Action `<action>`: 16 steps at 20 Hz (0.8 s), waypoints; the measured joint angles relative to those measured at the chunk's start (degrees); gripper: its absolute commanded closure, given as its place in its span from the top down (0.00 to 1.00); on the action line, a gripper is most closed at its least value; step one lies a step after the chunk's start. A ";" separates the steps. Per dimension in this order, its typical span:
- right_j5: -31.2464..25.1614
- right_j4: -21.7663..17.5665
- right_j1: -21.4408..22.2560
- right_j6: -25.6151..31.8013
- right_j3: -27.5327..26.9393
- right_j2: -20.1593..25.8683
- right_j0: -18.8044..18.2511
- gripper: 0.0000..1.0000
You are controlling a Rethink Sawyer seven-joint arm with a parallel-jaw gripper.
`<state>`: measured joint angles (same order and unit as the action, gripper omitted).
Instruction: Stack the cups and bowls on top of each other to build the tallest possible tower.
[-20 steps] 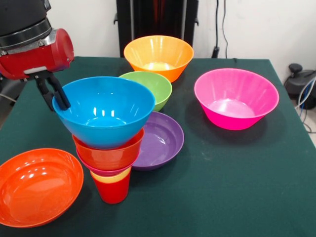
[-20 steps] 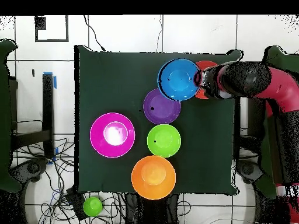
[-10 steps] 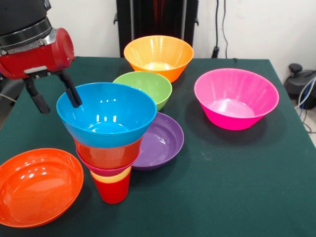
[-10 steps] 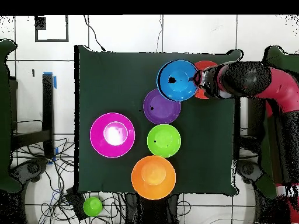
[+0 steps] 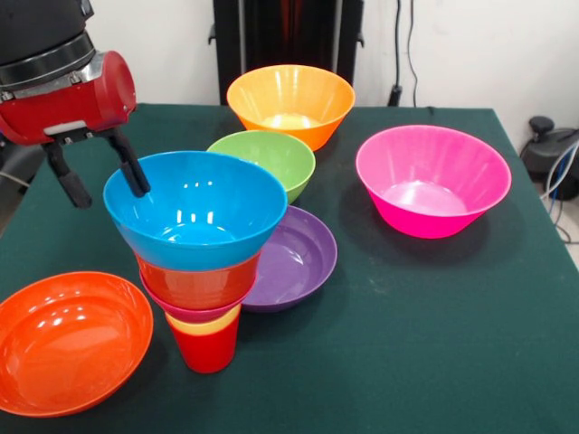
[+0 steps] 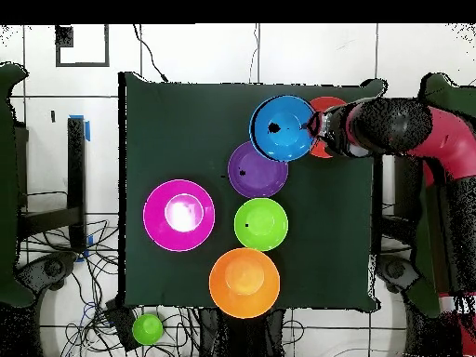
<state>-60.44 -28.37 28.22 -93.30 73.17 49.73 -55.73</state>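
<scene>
gripper (image 5: 98, 172) with its two black fingers spread apart and holding nothing, poised just beside the rim of the blue bowl (image 5: 194, 208); one finger stands inside the rim's edge, the other clear of it on the outer side. in the overhead view the gripper (image 6: 319, 124) sits at the blue bowl's (image 6: 283, 127) edge, above the orange-red bowl (image 6: 327, 107).

the tower (image 5: 201, 262) stands near the front of the green surface (image 5: 434, 307): red cup (image 5: 207, 349) as base, a yellow cup's rim (image 5: 204, 325) showing in it, then a thin pink rim, an orange-red bowl (image 5: 199, 282), and the blue bowl on top, each wider than the one below (a funnel shape, top-heavy by appearance). the blue bowl looks seated and roughly level.

loose pieces: the wide orange-red bowl (image 5: 68, 339) lies just beside the tower's base; the shallow purple bowl (image 5: 294, 253) sits behind the tower, partly hidden by it; the green bowl (image 5: 271, 154) lies beyond that, the light orange bowl (image 5: 289, 101) farther back, and the magenta-pink bowl (image 5: 432, 181) well apart to one side.

step in hand, as judged: the blue bowl appears placed and let go. the next move calls for lifting clear without brushing the rim, since a nudge could tip the narrow-footed stack, then choosing a bowl that rests on the blue one rather than sinking deep into it.
</scene>
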 measured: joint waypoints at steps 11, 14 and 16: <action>0.00 1.57 0.45 0.00 0.01 0.01 0.00 1.00; -0.11 2.79 0.91 0.00 0.02 0.09 0.00 1.00; -0.37 3.30 1.23 0.00 0.12 0.13 0.01 1.00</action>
<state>-60.81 -25.07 29.45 -93.30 73.29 49.86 -55.72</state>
